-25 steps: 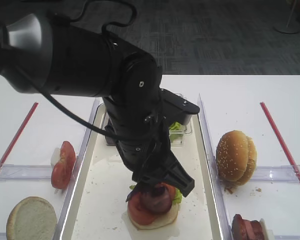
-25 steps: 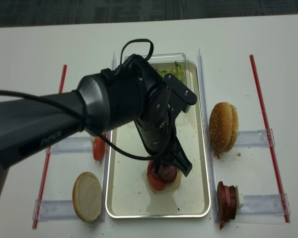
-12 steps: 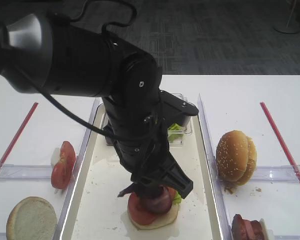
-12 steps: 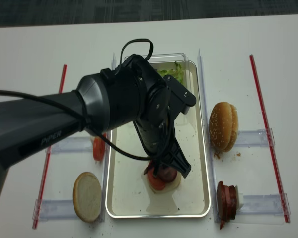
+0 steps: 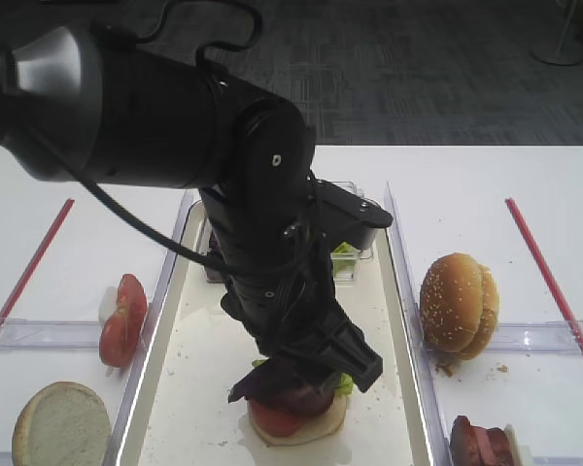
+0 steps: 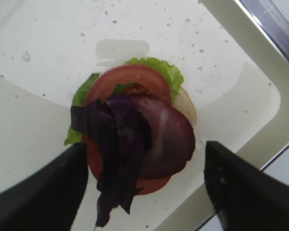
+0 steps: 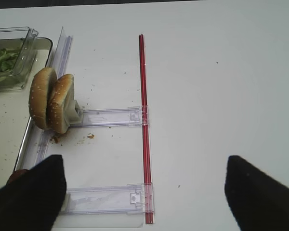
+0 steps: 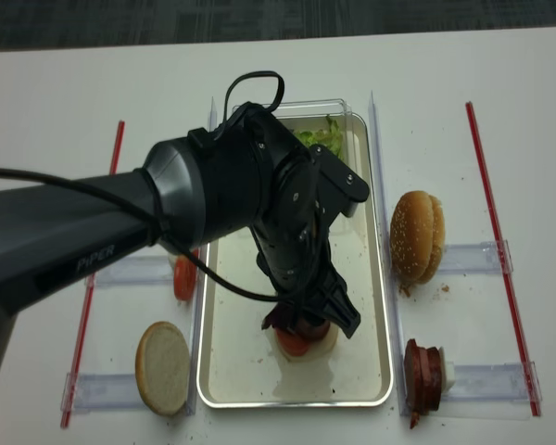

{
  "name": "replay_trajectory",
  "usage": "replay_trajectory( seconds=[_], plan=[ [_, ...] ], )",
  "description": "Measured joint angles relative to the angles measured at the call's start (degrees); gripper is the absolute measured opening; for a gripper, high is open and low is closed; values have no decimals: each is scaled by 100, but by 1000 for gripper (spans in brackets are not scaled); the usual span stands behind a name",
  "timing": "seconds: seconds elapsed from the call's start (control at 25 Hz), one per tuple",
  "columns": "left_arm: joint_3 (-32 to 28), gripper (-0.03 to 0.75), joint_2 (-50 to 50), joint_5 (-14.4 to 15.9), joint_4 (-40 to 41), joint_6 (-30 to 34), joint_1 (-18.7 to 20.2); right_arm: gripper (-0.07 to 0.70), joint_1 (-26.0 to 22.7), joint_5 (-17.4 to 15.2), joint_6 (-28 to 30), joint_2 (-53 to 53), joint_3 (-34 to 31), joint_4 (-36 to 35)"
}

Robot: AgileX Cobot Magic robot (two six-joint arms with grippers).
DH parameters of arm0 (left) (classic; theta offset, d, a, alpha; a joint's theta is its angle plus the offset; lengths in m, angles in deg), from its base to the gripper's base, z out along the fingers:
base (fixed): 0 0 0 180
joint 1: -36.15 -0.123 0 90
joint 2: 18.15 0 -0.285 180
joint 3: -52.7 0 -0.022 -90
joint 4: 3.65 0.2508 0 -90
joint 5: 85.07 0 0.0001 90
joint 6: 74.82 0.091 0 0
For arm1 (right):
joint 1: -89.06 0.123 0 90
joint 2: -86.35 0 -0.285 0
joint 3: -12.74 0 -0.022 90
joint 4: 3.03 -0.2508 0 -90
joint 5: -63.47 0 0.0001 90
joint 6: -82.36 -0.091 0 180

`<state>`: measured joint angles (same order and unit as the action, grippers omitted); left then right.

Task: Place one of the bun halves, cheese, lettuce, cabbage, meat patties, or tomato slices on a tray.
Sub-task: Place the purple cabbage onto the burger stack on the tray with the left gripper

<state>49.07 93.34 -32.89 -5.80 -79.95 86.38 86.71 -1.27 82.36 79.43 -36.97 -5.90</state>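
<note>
You are working over a white table (image 8: 287, 74) with dark grey carpet beyond its far edge. Two red strips (image 8: 486, 185) run along it, and clear plastic racks (image 7: 111, 117) sit on either side of the tray (image 8: 375, 306).

Directly below your left gripper (image 6: 144, 159), on the tray's speckled floor, is a stack: a pale bun half (image 6: 187, 103) at the bottom, lettuce (image 6: 159, 70), a tomato slice (image 6: 127, 82), a meat patty and, on top, the purple cabbage (image 6: 135, 139), one limp end hanging over the edge. The jaws stand open on either side of the stack, and nothing is gripped. Beyond the jaws, at the tray's far end, a small clear box (image 7: 12, 57) holds more lettuce.

To the right of the jaws, sesame bun halves (image 8: 415, 236) stand on edge in a rack, with meat patties (image 8: 423, 375) nearer you. To the left are tomato slices (image 5: 121, 320) and a flat-cut bun half (image 8: 162, 366).

Your right gripper (image 7: 144, 192) hangs over bare table, its fingers (image 7: 260, 192) spread apart.

A second ago the left jaws were closed on the cabbage just above the stack; now they have parted and the leaf lies on the meat patty.
</note>
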Motion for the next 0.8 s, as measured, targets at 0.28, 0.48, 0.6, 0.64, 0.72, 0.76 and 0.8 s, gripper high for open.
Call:
replay_trajectory(
  seconds=[0.28, 0.48, 0.6, 0.64, 0.72, 0.76, 0.8],
  plan=[
    [0, 587, 0, 0, -13, 52, 0, 678, 0, 0, 0, 0, 0, 0],
    [0, 599, 0, -42, -54, 97, 0, 678, 0, 0, 0, 0, 0, 0],
    [0, 599, 0, -42, -95, 110, 0, 678, 0, 0, 0, 0, 0, 0],
    [0, 599, 0, -42, -104, 110, 0, 678, 0, 0, 0, 0, 0, 0],
    [0, 599, 0, -42, -104, 110, 0, 678, 0, 0, 0, 0, 0, 0],
    [0, 599, 0, -42, -104, 110, 0, 678, 0, 0, 0, 0, 0, 0],
    [0, 599, 0, -42, -104, 110, 0, 678, 0, 0, 0, 0, 0, 0]
  ],
)
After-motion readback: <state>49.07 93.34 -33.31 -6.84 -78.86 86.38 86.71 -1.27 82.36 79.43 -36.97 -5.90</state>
